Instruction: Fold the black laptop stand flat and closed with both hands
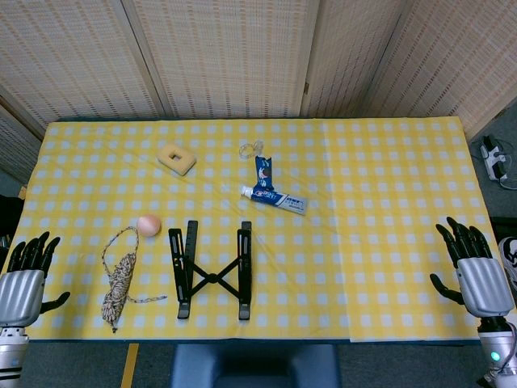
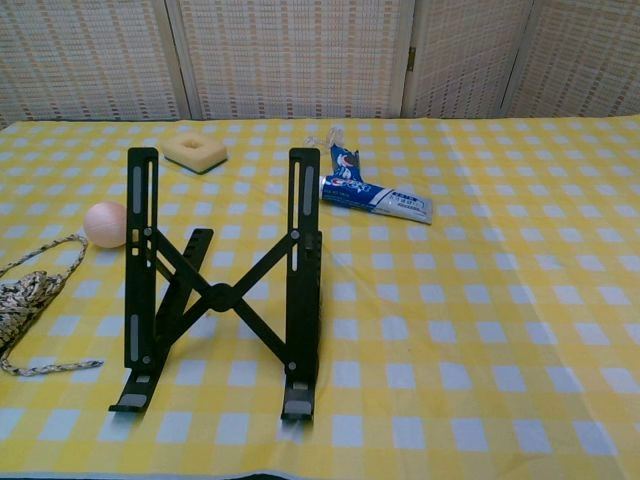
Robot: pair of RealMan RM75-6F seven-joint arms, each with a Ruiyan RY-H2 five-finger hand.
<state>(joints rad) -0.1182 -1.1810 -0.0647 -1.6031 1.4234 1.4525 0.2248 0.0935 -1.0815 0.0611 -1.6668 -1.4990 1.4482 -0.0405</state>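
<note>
while both hands sit out at the table's near corners, the task has not begun: this is the opening step, before any reach. left hand (image 1: pixel 24 279) rests at the near left edge, fingers spread and pointing away from the robot, holding nothing. right hand (image 1: pixel 475 267) mirrors it at the near right edge, fingers apart, palm bare.

black laptop stand (image 1: pixel 212 271) stands open on the yellow checked cloth (image 1: pixel 371 186), well apart from both sets of fingers, closer to the left fingers than to the right. chest view shows its two side rails propped up and spread, joined by a crossed brace at a centre pivot, feet at the near edge.

coil of rope (image 1: pixel 119 283) lies between the left fingertips and the stand's left rail; a peach ball (image 1: pixel 149 225) sits just beyond the rope. toothpaste tube (image 1: pixel 273 196) and yellow sponge block (image 1: pixel 177 158) lie further out, beyond the stand.

judgement: next move calls for both hands to travel inward, one to each rail, the left passing over or around the rope without snagging it, then to press the rails together.
</note>
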